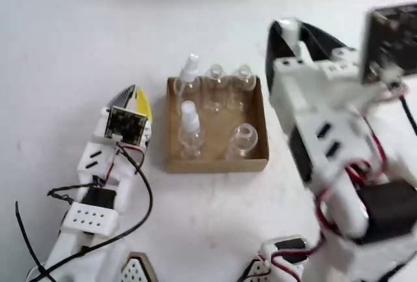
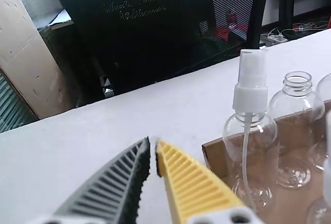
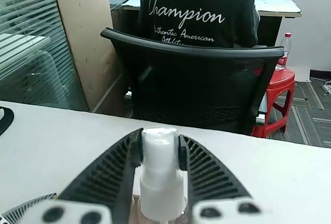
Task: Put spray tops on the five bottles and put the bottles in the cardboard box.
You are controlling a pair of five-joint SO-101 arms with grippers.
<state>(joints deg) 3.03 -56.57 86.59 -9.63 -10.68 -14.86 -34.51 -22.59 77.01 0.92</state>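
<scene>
While the right gripper [image 3: 159, 142] pinched a spray top [image 3: 161, 182], the left gripper [image 2: 153, 146] just sat at 9 o'clock of the box [image 1: 215, 163], fingers pressed together.

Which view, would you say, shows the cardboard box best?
The high view: it takes in the whole cardboard box from above, bottles inside. The left wrist view catches just one corner of it.

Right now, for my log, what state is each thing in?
Cardboard box: holds five bottles.
Back-left bottle: capped.
Front-left bottle: capped.
Back-middle bottle: open neck.
Back-right bottle: open neck.
Front-right bottle: open neck.
Left gripper: shut, empty.
Right gripper: shut on spray top.
</scene>
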